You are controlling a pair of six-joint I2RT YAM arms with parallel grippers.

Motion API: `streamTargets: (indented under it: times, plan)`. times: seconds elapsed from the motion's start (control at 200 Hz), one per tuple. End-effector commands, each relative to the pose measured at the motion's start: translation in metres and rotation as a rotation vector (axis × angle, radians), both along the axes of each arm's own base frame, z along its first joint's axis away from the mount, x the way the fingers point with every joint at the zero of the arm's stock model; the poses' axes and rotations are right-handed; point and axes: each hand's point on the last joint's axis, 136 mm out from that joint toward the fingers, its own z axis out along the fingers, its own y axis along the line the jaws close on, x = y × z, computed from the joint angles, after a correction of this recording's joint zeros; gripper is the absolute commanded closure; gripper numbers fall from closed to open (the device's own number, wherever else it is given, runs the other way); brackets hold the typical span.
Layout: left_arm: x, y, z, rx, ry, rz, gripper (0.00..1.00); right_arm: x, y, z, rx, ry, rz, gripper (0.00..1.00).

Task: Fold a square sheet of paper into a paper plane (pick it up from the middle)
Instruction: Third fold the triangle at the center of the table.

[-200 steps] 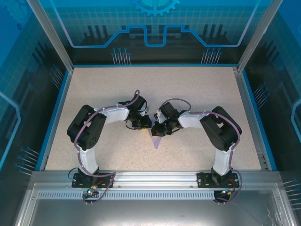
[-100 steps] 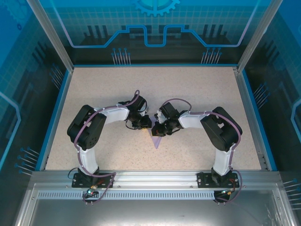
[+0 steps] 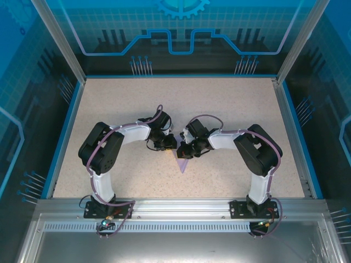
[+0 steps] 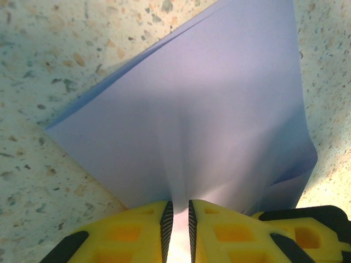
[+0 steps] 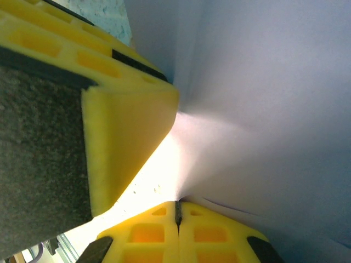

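One lilac sheet of paper (image 3: 182,164), folded to a point, lies mid-tabletop (image 3: 230,109). Two hands meet at its wide end: left hand (image 3: 168,146) is part open and right hand (image 3: 186,151) pinches paper.

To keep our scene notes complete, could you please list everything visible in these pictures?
table: one, speckled beige, fills the enclosure floor.
table border: one, blue, around the table's edge.
enclosure panels: several, blue with line graphics, behind and at both sides.
metal rail: one, silver, at the near edge, carrying the arm bases.
paper: one, pale lilac, partly folded, at the table's middle, its point towards the rail.
left arm: one, black and white, bent inward.
right arm: one, black and white, bent inward.
left tool: one, yellow fingers, part open at the paper.
right tool: one, yellow fingers, shut on the paper.
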Motion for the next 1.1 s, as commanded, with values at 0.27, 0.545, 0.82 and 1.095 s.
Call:
streamTargets:
  times: [0.27, 0.545, 0.82, 1.095]
  plan:
    - [-0.013, 0.009, -0.022, 0.043, 0.062, -0.017, 0.79, -0.011, -0.017, -0.024, -0.102, 0.041, -0.013, 0.77]
    - [-0.008, 0.009, -0.006, 0.029, 0.024, -0.006, 0.79, -0.013, -0.021, -0.026, -0.114, 0.045, -0.019, 0.66]
    - [-0.002, 0.02, 0.037, -0.015, -0.052, 0.041, 0.79, -0.015, -0.023, -0.028, -0.118, 0.045, -0.021, 0.6]
    - [-0.02, 0.027, 0.055, -0.068, -0.061, 0.112, 0.8, -0.015, -0.022, -0.029, -0.107, 0.044, -0.019, 0.65]
